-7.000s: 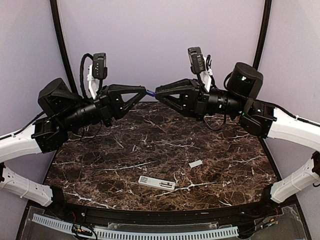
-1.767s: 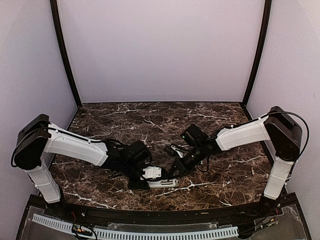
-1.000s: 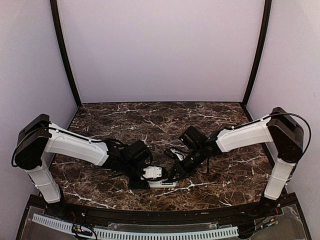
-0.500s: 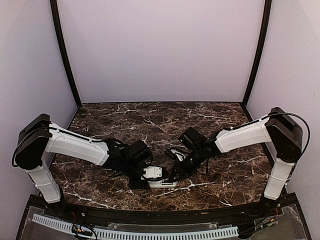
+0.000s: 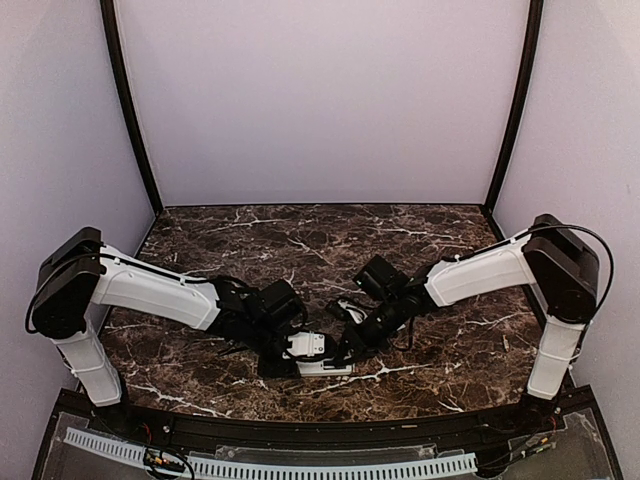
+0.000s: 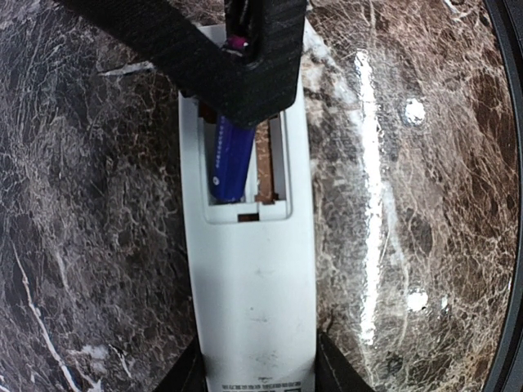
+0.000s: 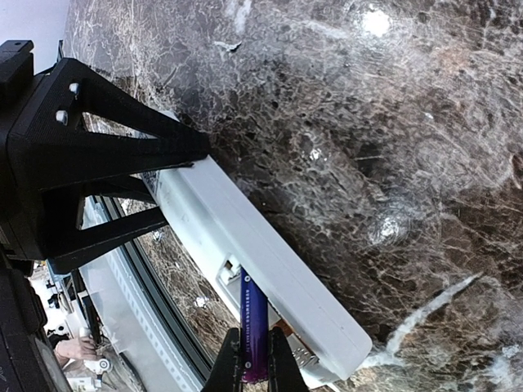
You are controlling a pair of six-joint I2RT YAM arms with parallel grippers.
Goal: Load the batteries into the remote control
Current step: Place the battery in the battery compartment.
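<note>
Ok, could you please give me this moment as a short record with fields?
target: slim white plastic remote control, back up on the dark marble table, battery compartment open
left gripper: clamped across the remote's sides
right gripper: pinching a slim bluish-purple cylindrical battery
insertion: one battery end inside the compartment, apparently not yet seated flat
second bay: looks empty

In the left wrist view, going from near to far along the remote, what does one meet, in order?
left gripper → remote control → battery in its open compartment → right gripper
</note>
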